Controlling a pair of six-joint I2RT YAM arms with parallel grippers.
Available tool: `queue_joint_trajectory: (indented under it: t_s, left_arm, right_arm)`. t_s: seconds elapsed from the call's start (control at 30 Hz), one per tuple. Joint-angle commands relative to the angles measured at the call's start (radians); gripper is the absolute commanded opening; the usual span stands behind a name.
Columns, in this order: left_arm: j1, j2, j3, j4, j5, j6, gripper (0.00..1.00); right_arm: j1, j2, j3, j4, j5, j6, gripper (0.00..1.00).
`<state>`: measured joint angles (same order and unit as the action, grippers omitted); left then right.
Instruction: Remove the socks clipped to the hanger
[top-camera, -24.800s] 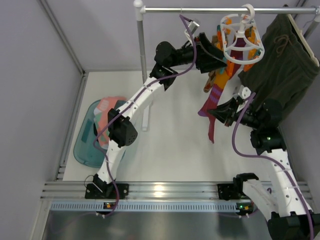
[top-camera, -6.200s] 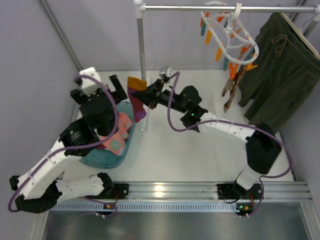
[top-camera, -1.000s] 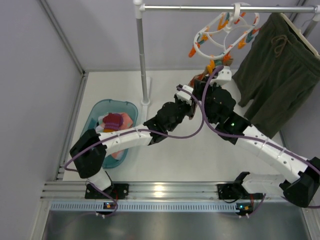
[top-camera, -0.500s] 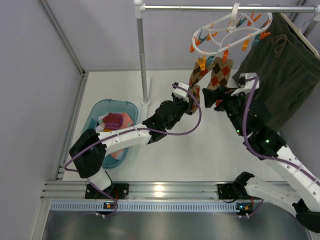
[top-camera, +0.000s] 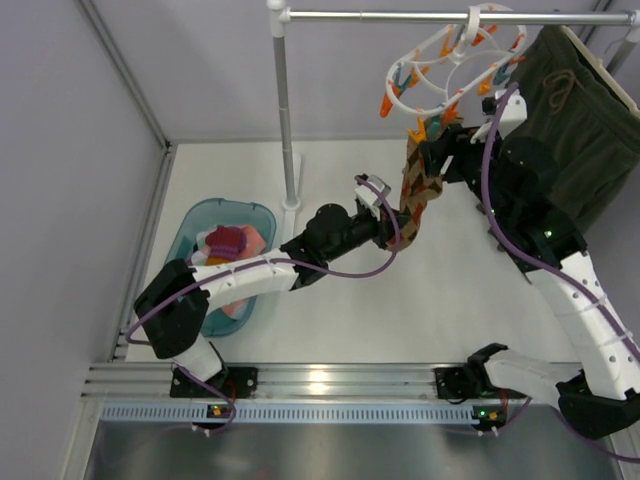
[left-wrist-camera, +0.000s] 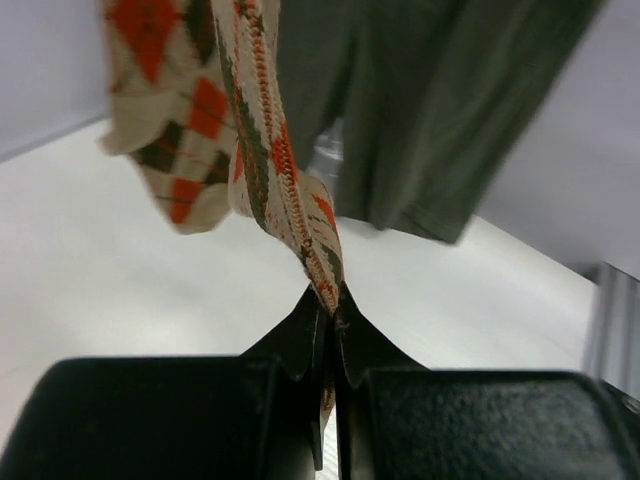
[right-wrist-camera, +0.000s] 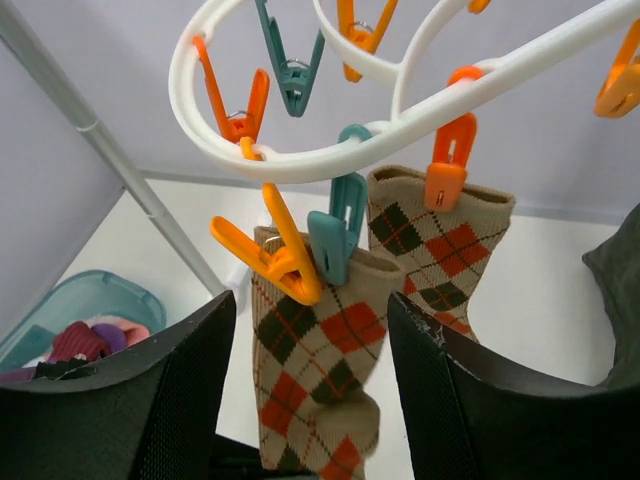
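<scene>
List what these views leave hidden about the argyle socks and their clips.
- Top view: which clips hold the socks; too small, and the right end effector overlaps them.
- Left wrist view: the hanger; beyond the top edge, and the socks are blurred.
- Right wrist view: the near sock's toe; cut off by the bottom edge.
- Top view: part of the bin; the left arm covers it.

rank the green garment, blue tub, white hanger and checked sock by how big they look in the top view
Largest: green garment.
Next: blue tub and white hanger look alike; the hanger hangs nearer the camera, so I won't rank them.
Smallest: checked sock.
</scene>
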<state>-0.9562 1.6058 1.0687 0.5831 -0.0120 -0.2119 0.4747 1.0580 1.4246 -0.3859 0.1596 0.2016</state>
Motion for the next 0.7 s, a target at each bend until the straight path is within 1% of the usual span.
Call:
queue_joint_trajectory:
  t_s: [0.0, 0.1, 0.13, 0.17, 0.3, 0.33, 0.37, 0.4, 0.43, 0.47, 0.53, 0.6, 0.67]
  left_arm:
    - [0.026, 0.002, 0.01, 0.05, 0.292, -0.067, 0.0]
    - [0.043, 0.045, 0.036, 0.05, 0.38, -0.104, 0.0]
    - [0.059, 0.061, 0.046, 0.05, 0.435, -0.147, 0.0]
    - [0.069, 0.071, 0.06, 0.05, 0.445, -0.171, 0.0]
    - [0.112, 0.048, 0.037, 0.05, 0.327, -0.289, 0.0]
    - [0.129, 0.037, 0.028, 0.049, 0.307, -0.32, 0.0]
    - [0.135, 0.028, 0.01, 0.05, 0.276, -0.329, 0.0]
    - [0.14, 0.01, 0.001, 0.049, 0.262, -0.339, 0.0]
    - [0.148, 0.002, -0.006, 0.049, 0.254, -0.349, 0.0]
    - [0.151, -0.003, -0.015, 0.05, 0.254, -0.356, 0.0]
    - [0.161, -0.012, -0.018, 0.05, 0.285, -0.382, 0.0]
    - [0.178, -0.014, -0.019, 0.05, 0.32, -0.414, 0.0]
    - [0.191, -0.018, -0.023, 0.05, 0.337, -0.429, 0.0]
  right_arm:
    - [-0.005, 0.028, 0.048, -0.044, -0.055, -0.036, 0.59]
    - [-0.005, 0.004, -0.001, 0.019, 0.015, -0.068, 0.56]
    - [-0.008, -0.007, -0.03, 0.057, 0.026, -0.08, 0.56]
    - [-0.037, -0.024, -0.039, 0.068, -0.014, -0.118, 0.55]
    - [-0.141, -0.015, -0.003, -0.011, -0.239, -0.191, 0.57]
    - [-0.162, -0.01, 0.017, -0.039, -0.335, -0.192, 0.58]
    - [-0.206, -0.003, 0.023, -0.042, -0.392, -0.236, 0.59]
    - [-0.235, 0.002, 0.026, -0.041, -0.444, -0.237, 0.59]
    - [-0.263, 0.01, 0.036, -0.036, -0.557, -0.235, 0.59]
    - [-0.319, 0.023, 0.039, -0.013, -0.624, -0.235, 0.59]
    - [-0.364, 0.049, 0.066, 0.007, -0.763, -0.235, 0.59]
    - [-0.392, 0.094, 0.098, 0.033, -0.843, -0.258, 0.6]
    - [-0.403, 0.134, 0.117, 0.062, -0.885, -0.246, 0.62]
